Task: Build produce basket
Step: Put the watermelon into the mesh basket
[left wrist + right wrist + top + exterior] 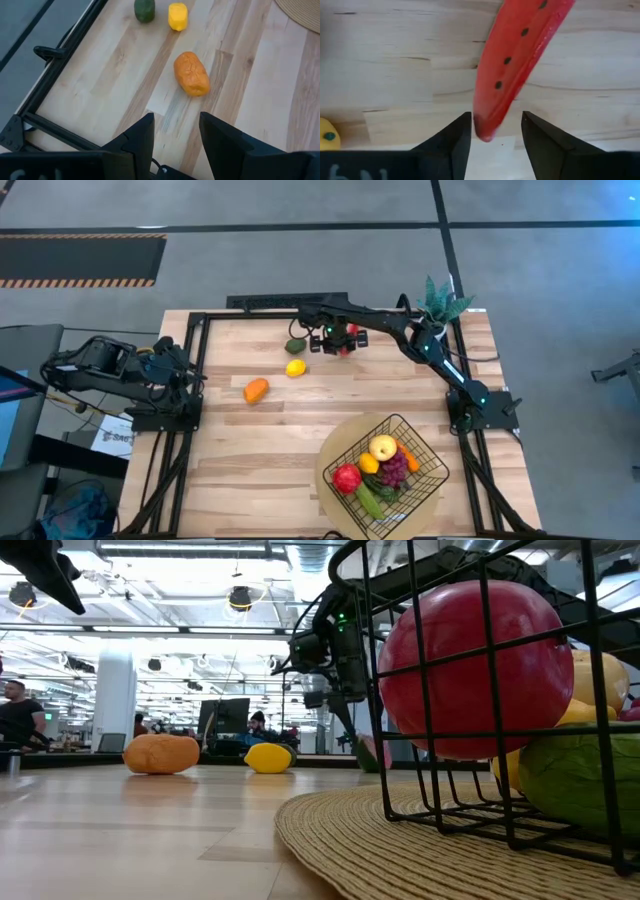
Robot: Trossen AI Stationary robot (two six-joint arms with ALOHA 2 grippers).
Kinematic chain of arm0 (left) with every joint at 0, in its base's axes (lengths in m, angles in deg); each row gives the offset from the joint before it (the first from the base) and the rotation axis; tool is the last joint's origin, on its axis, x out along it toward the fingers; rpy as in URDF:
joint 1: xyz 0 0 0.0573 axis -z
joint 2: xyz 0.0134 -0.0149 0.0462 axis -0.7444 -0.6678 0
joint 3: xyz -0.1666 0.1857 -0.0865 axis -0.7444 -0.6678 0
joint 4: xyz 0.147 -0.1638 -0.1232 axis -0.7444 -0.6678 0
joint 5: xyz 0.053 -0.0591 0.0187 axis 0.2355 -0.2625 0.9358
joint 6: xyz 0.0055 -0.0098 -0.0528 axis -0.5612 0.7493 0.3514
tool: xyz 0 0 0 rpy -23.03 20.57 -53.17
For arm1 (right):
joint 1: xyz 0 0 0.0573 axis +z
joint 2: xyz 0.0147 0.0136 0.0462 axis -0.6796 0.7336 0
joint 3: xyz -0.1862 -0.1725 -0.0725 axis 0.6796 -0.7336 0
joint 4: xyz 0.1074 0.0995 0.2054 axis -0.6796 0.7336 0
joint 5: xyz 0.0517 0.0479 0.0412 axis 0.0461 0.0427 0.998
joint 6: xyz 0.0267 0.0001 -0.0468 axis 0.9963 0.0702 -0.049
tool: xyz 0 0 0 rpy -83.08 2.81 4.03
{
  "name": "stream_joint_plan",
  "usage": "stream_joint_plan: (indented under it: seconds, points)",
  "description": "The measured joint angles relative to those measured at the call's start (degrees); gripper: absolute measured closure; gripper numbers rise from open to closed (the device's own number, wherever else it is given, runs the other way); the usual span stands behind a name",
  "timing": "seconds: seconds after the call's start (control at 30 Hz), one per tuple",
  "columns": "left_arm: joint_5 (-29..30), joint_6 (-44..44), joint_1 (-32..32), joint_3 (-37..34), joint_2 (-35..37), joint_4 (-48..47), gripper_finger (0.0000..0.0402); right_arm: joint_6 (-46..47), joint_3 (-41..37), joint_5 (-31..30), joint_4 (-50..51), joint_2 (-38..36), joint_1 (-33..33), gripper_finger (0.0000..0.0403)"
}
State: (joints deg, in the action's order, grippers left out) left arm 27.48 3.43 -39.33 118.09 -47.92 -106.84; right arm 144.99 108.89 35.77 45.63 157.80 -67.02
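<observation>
Here I have the right end effector (pixel 341 340) at upper centre of the high view, over the watermelon slice (pixel 517 60). In the right wrist view its fingers stand spread, the slice's narrow tip just between them with a gap on each side, so nothing is pinched yet. I judge the slice to be a light, rigid toy with a smooth, glossy skin: easy to lift, but prone to slipping or pivoting if taken by the tapered tip. I would close across its thin faces nearer mid-length, where the flat red sides give both fingers parallel surfaces.

The basket (pixel 420 440) sits at lower right of the high view on a round woven mat (pixel 330 840), well apart from the slice, and already holds a red apple (pixel 346 477), a yellow pear (pixel 382 447), purple grapes (pixel 394 469) and green pieces. Loose on the worktop (pixel 240 450) remain an orange fruit (pixel 256 389), a lemon (pixel 295 367) and a dark green piece (pixel 294 346), all left of the slice.

The left end effector (pixel 175 137) waits at the high view's left edge, its fingers spread and holding nothing.
</observation>
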Motion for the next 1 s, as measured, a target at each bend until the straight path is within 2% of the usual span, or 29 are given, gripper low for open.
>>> stream_joint_plan:
  seconds: [0.13,0.43,0.53,0.83,1.0]
  points:
    - [-0.7,0.0,0.0,0.0,0.0,0.0,0.0256,0.2,0.0,-0.8,0.0,0.0,0.1,0.0234]
    - [-1.5,0.1,0.0,0.0,0.0,0.6,0.0256,-1.1,0.0,-1.8,0.0,0.0,0.7,0.0358]
    - [-1.5,0.1,0.0,0.0,0.0,0.7,0.0256,-2.2,0.0,-1.8,0.0,0.0,1.2,0.0387]
    - [-1.5,0.0,0.0,0.0,0.0,0.8,0.0256,-4.4,0.3,-2.3,0.1,-1.2,4.0,0.0397]
    - [-1.5,0.0,0.0,0.0,0.0,0.8,0.0256,-3.6,1.2,-6.3,0.0,-7.4,7.5,0.04]
